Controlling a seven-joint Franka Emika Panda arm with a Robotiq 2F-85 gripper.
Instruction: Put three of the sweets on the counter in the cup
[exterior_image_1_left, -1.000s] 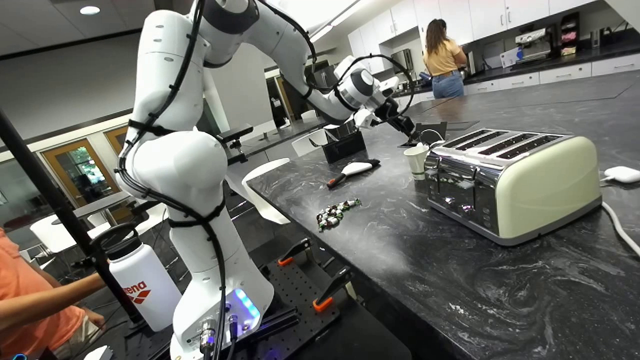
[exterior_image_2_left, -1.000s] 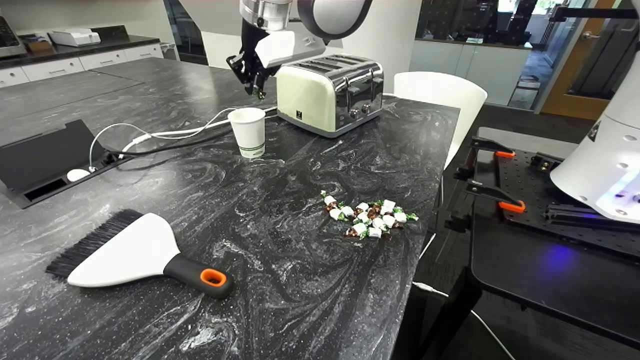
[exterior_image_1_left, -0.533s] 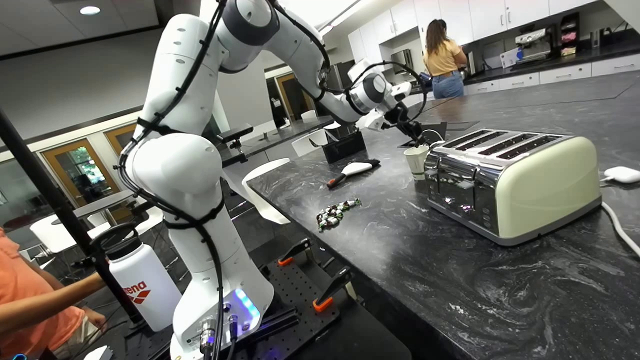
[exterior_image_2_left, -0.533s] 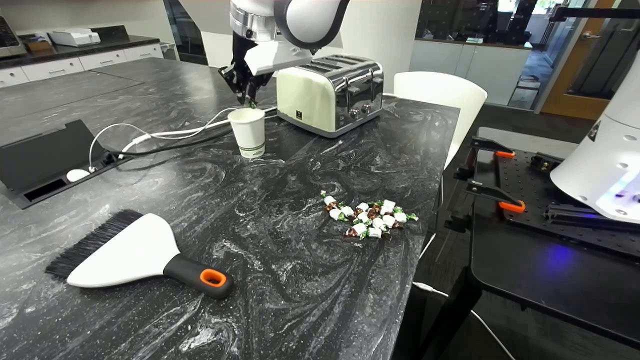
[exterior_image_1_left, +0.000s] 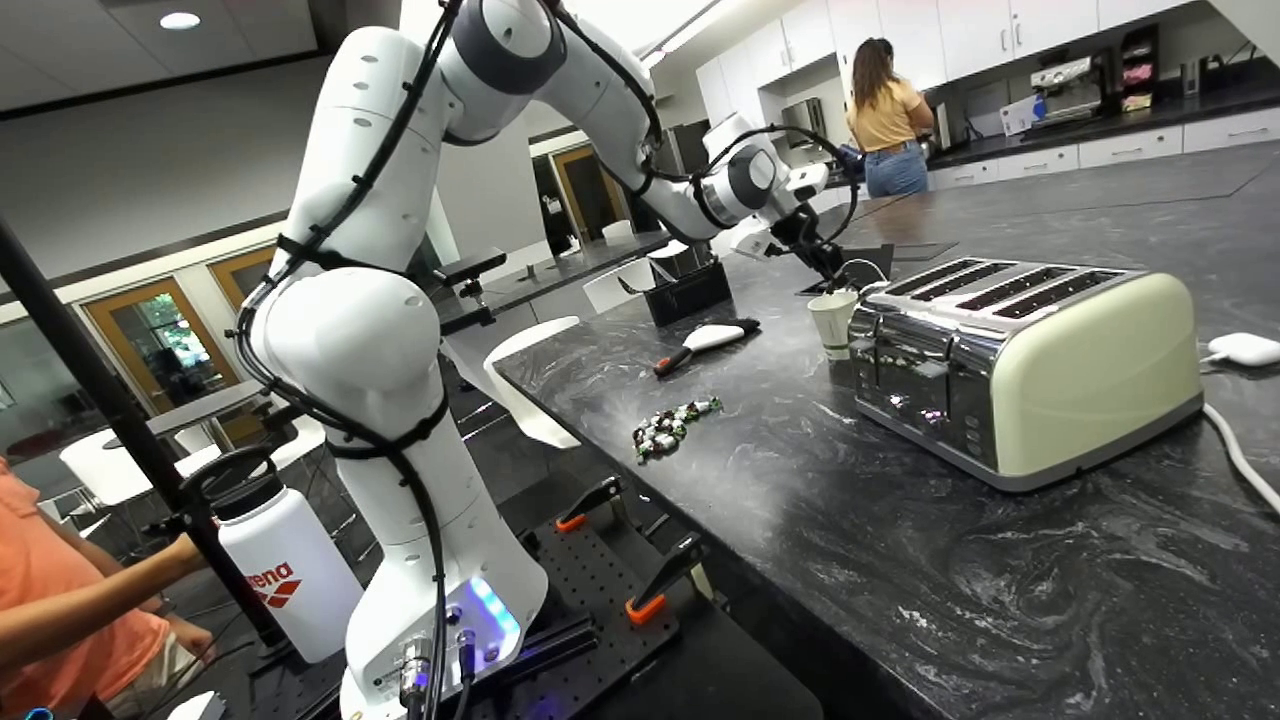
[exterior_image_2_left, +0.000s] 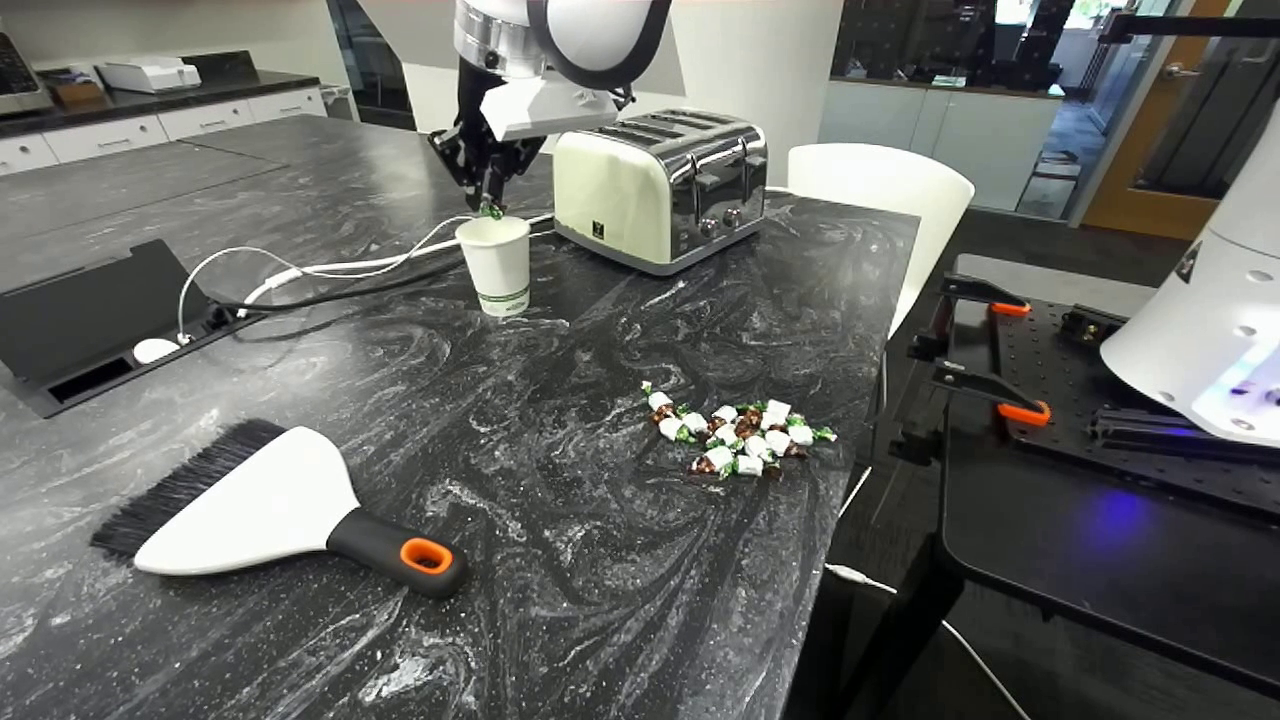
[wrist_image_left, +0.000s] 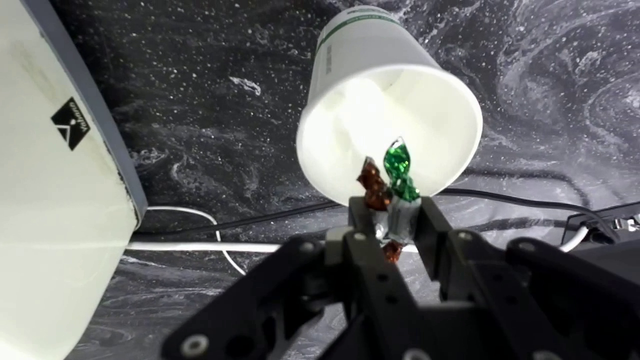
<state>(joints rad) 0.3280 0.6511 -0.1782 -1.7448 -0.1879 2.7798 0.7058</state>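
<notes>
A white paper cup (exterior_image_2_left: 497, 270) with a green band stands upright on the dark marbled counter (exterior_image_2_left: 600, 560), also in an exterior view (exterior_image_1_left: 832, 328). My gripper (exterior_image_2_left: 490, 203) is just above the cup's rim, at its far side. In the wrist view my gripper (wrist_image_left: 391, 215) is shut on two sweets side by side: one with a green twist end (wrist_image_left: 398, 165), one with brown-red ends (wrist_image_left: 372, 182). Their tips overlap the cup's mouth (wrist_image_left: 307, 135). I see no sweets inside the cup, though part is hidden. A pile of sweets (exterior_image_2_left: 745, 437) lies near the counter's edge, also in an exterior view (exterior_image_1_left: 665, 432).
A cream and chrome toaster (exterior_image_2_left: 620, 200) stands close to the cup. A white and black brush (exterior_image_2_left: 260, 505) lies on the counter. White and black cables (exterior_image_2_left: 330, 272) run behind the cup to an open outlet hatch (exterior_image_2_left: 95, 300). A black box (exterior_image_1_left: 690, 290) shows near the counter.
My gripper has come down to the cup and shifted slightly left in an exterior view, still carrying the sweets. The cup and the pile have not moved.
</notes>
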